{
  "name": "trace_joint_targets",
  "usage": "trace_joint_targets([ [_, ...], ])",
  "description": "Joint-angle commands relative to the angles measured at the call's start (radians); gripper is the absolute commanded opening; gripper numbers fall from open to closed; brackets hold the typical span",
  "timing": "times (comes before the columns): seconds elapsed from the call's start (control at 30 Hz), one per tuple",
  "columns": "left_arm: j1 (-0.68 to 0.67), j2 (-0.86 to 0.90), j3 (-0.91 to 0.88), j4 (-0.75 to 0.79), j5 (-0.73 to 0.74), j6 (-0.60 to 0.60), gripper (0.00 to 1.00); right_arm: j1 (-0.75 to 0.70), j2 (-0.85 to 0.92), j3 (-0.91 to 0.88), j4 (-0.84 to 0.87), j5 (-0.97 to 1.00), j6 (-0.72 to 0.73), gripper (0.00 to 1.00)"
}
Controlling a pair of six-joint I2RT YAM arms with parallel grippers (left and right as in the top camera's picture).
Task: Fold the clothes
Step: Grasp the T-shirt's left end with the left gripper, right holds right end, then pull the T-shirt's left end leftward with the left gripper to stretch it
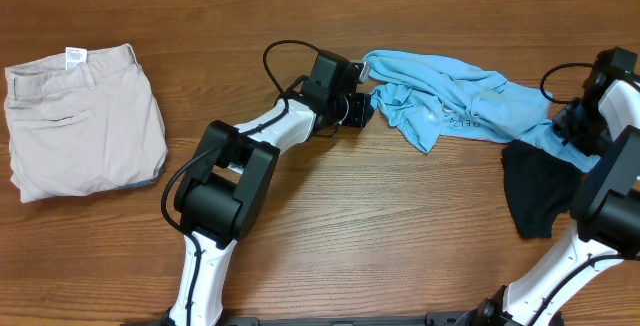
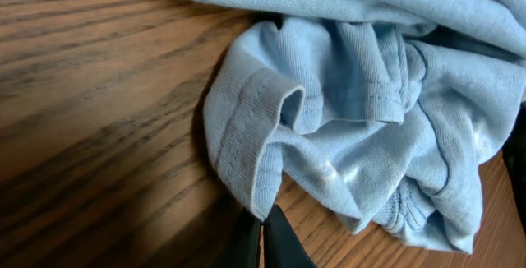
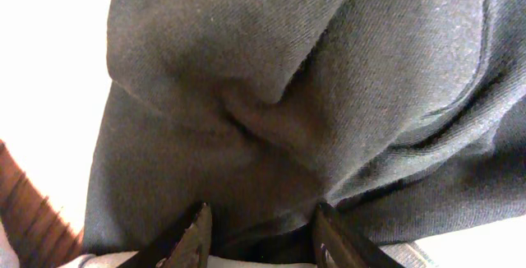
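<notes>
Left gripper first: its two dark fingers are clenched tight together, and they meet right on the bottom edge of the light blue T-shirt, so we read it as pinching the stitched hem. Up close that hem is a flat double-stitched band that curls over into a little loop, and the knit behind it is soft, fine-ribbed and bunched into deep folds. The shirt lies crumpled in a long rumpled strip across the far right part of the wood table, which has a dark, streaky grain.

Over on the other side, the right gripper has its fingers partly apart with the black garment bunched between them. That's a matte, tight-knit cloth, creased and draping, and it fills nearly the whole wrist view. From above, it sits just beside the blue shirt's right end.

Way off at the left, well apart from both, the beige shorts lie folded into a neat flat square.
</notes>
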Motion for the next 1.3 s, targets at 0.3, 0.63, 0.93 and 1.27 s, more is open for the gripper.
trace_joint_targets([
  [0.3,0.180,-0.270,0.092,-0.424,-0.286,0.100,0.04,-0.001,-0.029,-0.002,0.000,-0.016,0.005,0.44],
  [0.63,0.501,-0.498,0.092,-0.651,-0.381,0.118,0.04,-0.001,-0.029,-0.002,0.004,-0.016,0.005,0.44],
  [0.93,0.583,-0.498,0.092,-0.691,-0.415,0.126,0.04,-0.001,-0.029,-0.002,0.008,-0.016,0.005,0.44],
  [1.27,0.583,-0.498,0.092,-0.889,-0.528,0.132,0.04,-0.100,-0.029,-0.001,0.089,0.029,-0.006,0.45],
])
